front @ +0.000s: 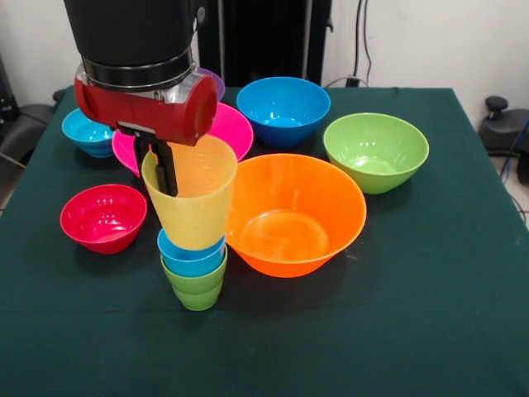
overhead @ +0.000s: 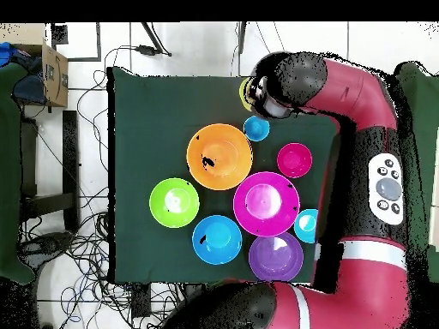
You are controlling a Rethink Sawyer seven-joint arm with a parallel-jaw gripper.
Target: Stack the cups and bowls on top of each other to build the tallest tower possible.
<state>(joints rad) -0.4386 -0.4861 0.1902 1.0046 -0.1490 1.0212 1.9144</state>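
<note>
In the front view the tower stands near the table's front: a green cup point(front: 197, 287) lowest and a sky-blue cup point(front: 191, 257) nested in it. A translucent yellow cup point(front: 197, 203) is held in the air, clear of the blue one. My gripper point(front: 154, 178) comes down from above and is shut on the yellow cup's left rim, one finger point(front: 167, 172) dark against the cup wall. In the overhead view my arm covers the gripper; only the blue cup point(overhead: 255, 128) and a yellow edge point(overhead: 245, 90) show.
An orange bowl point(front: 293, 217) sits close to the tower's right and a red bowl point(front: 103, 217) to its left. Behind are the pink point(front: 230, 128), blue point(front: 283, 109), green point(front: 376, 151) and teal point(front: 87, 132) bowls. A purple bowl point(overhead: 275, 256) is nearest the robot.
</note>
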